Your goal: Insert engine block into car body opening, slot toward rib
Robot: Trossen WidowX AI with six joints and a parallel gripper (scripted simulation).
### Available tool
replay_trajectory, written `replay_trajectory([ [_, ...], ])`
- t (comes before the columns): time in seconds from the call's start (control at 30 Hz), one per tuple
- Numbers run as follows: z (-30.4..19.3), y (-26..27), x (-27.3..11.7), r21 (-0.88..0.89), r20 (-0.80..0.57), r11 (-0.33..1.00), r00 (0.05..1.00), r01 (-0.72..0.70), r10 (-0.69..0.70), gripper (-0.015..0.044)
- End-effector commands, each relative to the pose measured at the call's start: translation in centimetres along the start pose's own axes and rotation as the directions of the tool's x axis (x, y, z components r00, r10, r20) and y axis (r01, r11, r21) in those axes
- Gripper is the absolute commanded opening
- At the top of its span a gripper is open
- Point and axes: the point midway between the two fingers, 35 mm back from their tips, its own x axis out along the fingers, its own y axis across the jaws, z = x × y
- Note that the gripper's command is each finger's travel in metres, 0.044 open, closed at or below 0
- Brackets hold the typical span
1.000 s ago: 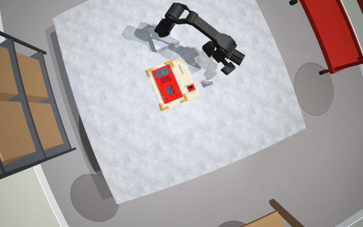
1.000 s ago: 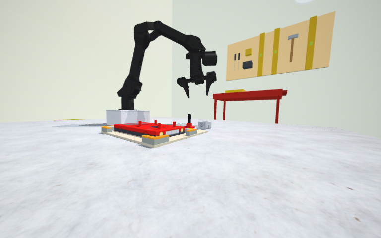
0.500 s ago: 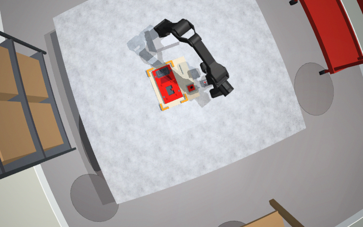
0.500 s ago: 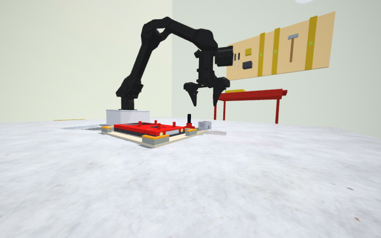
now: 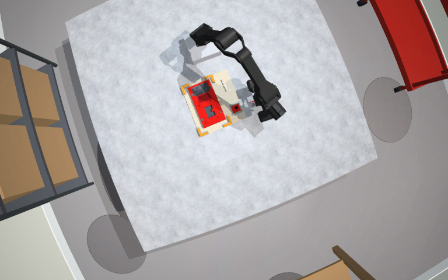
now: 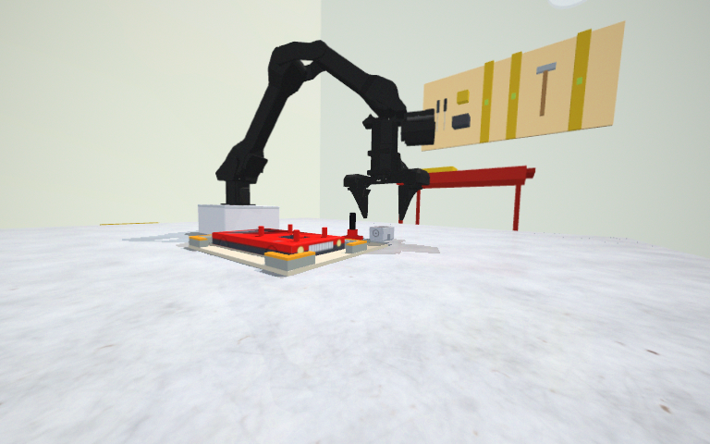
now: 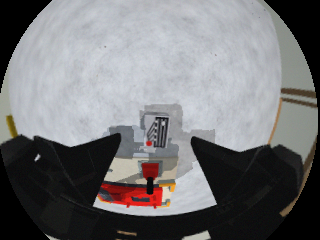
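The grey engine block sits on the table just beyond the board's edge, its striped top with a red spot showing in the wrist view; the arm mostly hides it in the top view. My gripper is open and empty, pointing down a little above the block, with a fingertip to each side in the wrist view. The red car body lies on the cream board. Its opening shows dark, with nothing seated in it. The rib is too small to make out.
A red piece with an upright black peg stands between block and car body. Orange-topped corner blocks hold the body's corners. Short red pegs rise from the body. The white arm base stands behind.
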Motion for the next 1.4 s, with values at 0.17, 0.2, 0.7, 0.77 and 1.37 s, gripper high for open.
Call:
replay_trajectory([
  [0.17,0.0,0.0,1.4,0.003,0.004,1.000,1.000,-0.002,0.002,0.0440],
  [0.2,0.0,0.0,1.6,0.003,0.004,1.000,1.000,-0.002,0.002,0.0440],
  [0.7,0.0,0.0,2.8,0.003,0.004,1.000,1.000,-0.003,0.003,0.0282],
  [0.77,0.0,0.0,2.8,0.003,0.004,1.000,1.000,-0.003,0.003,0.0230],
  [1.37,0.2,-0.2,1.1,0.003,0.005,1.000,1.000,-0.002,0.002,0.0000],
])
